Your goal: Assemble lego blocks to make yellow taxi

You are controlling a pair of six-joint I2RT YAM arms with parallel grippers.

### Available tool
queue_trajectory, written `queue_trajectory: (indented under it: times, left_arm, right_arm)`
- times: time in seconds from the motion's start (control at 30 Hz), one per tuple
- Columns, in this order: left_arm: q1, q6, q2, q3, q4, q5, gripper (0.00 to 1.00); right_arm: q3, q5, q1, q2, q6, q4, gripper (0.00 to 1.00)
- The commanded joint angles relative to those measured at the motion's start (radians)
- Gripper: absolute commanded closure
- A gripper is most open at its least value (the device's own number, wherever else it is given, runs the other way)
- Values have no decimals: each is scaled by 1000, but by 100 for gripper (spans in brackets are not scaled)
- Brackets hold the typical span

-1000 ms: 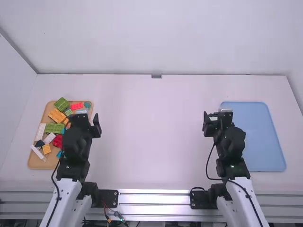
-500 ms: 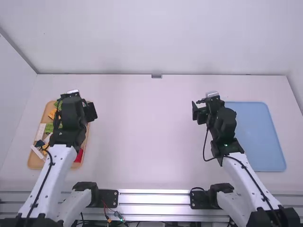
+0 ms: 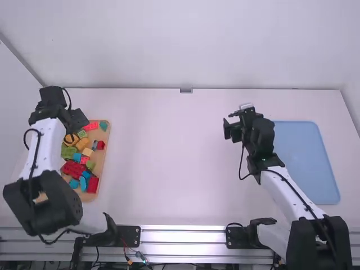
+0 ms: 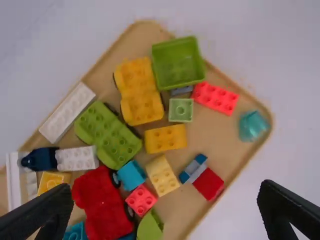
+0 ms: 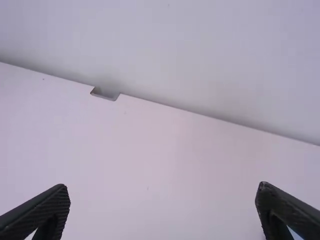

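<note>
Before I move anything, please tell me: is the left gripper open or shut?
Open: the left gripper has its two fingers wide apart in the left wrist view, with no block held between them.

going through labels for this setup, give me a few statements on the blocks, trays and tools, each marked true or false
1. The yellow wheeled piece lies in the wooden tray. True.
2. The left tool is closed on a block. False: its fingers are open, with nothing between them.
3. The blue tray lies on the right side of the table. True.
4. The red wheeled piece lies in the blue tray. False: it lies in the wooden tray.
5. The right tool has its fingers open. True.
</note>
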Motion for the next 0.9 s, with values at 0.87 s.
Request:
queue_trajectory:
  times: [0.87]
  left_arm:
    - [198, 51, 492, 356, -85, 226, 17]
  right_arm:
    - [42, -8, 2, 13, -4, 0, 1]
